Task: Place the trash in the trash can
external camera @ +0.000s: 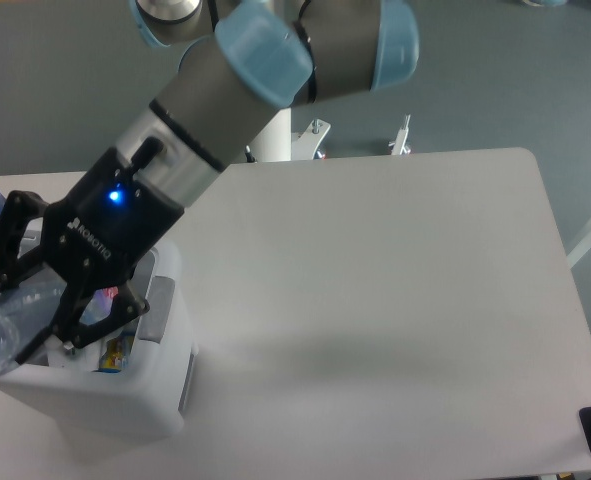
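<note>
The pincer point(25, 305) hangs over the trash can point(125, 395) at the bench's point(395, 300) near left corner, its fingers clamped on the clear plastic bottle point(5, 325), which lies tilted across the can's open mouth just beneath it.

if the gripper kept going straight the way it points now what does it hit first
Most likely the clear plastic bottle right at the gripper, which points mostly sideways, out over the rim of the open white trash can. Whether the jaws already grip it is unclear; beyond it lies the space past the can's rim.
</note>
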Tool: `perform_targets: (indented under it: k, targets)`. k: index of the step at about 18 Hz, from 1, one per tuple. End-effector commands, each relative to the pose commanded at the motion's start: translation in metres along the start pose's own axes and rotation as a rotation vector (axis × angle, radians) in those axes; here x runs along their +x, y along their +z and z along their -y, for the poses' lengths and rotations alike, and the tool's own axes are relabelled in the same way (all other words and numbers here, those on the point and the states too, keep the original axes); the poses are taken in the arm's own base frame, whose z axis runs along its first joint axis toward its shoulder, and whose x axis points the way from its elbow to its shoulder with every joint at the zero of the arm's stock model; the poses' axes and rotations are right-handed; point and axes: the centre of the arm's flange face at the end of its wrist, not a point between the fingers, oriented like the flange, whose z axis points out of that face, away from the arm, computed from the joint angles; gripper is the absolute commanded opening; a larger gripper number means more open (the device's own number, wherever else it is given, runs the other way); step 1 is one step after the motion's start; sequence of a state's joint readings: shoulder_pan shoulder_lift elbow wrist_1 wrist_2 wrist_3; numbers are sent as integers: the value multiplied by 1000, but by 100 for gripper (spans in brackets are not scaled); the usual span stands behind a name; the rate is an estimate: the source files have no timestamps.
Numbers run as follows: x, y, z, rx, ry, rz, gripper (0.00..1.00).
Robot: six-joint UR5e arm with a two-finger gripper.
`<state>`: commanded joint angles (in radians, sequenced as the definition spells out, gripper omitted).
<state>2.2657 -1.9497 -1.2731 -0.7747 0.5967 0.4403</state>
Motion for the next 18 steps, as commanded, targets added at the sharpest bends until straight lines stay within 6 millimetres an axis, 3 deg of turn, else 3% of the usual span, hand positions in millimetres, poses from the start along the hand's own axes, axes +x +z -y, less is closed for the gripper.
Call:
perform_targets:
  k: [3,6,9,11,13,18]
  targets:
    - [-17,-7,-9,-5,-30,23,100]
    - [-52,-42,-17,13,-73,83,100]
    - [-101,-90,-37,24,-131,181,100]
    - [-141,-128,-63,-6,-163,305,100]
    - [-170,-150,-97,-64,-150,388,100]
    - [-222,-190,-212,-378,-85,582,100]
